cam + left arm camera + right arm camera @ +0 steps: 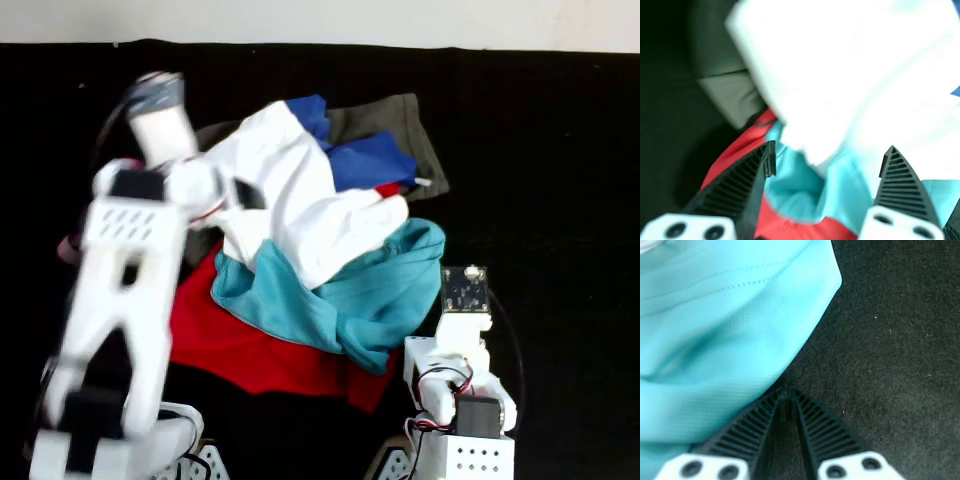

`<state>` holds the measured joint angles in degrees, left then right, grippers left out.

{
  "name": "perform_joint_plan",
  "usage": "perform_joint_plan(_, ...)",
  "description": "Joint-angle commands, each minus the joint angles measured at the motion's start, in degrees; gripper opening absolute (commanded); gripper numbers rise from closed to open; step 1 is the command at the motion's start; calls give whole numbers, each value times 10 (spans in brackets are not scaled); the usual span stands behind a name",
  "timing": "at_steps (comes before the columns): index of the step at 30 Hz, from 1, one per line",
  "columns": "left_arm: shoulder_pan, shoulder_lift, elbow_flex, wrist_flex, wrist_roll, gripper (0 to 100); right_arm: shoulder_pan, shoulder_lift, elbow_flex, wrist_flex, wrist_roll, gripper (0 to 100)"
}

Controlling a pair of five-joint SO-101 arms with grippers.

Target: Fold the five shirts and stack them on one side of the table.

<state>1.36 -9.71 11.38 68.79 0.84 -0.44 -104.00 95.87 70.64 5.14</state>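
**High view.** Five shirts lie in one loose heap mid-tabletop, none folded. The white shirt is on top. The blue shirt and grey shirt lie beyond it. The teal shirt is draped across the near side and the red shirt is lowest. The left arm stretches over the heap, its end at the white shirt's edge. The right arm sits folded just beside the teal shirt.

**Left wrist view.** The left hand is spread wide and holds nothing. The white shirt is directly ahead of the tips. Teal lies beneath the gap between the fingers and red under one of them. Grey is farther out, off to one side.

**Right wrist view.** The right hand is closed tip to tip, with nothing visibly pinched. The teal hem lies right at the tips, though I cannot tell whether it touches them. Bare tabletop lies on the other side.

**Handling (judgement).**
- All the cloth is light and limp, with no stiffness. It will sag when lifted and drag its neighbours along.
- The teal knit looks smooth, so a shallow pinch may slip.
- The white shirt is uppermost and free, so it is the best one to take first.
- Grip at a hem or shoulder seam where the fabric doubles, with a deep bite.
- Risk: catching the teal layer as well, since it sits right under the open fingers.
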Motion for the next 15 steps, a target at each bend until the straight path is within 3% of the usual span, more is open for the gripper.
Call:
perform_joint_plan(1, 58, 114, -108, 34, 4, 329, -1, -4, 78, 4, -5, 6)
perform_joint_plan(10, 76, 380, -273, 67, -11, 322, -1, -4, 78, 4, -5, 6)
perform_joint_plan(12, 73, 432, -312, 96, -64, 268, -1, -4, 78, 4, -5, 6)
perform_joint_plan(15, 51, 501, -371, 142, -150, 80, -1, -4, 78, 4, -5, 6)
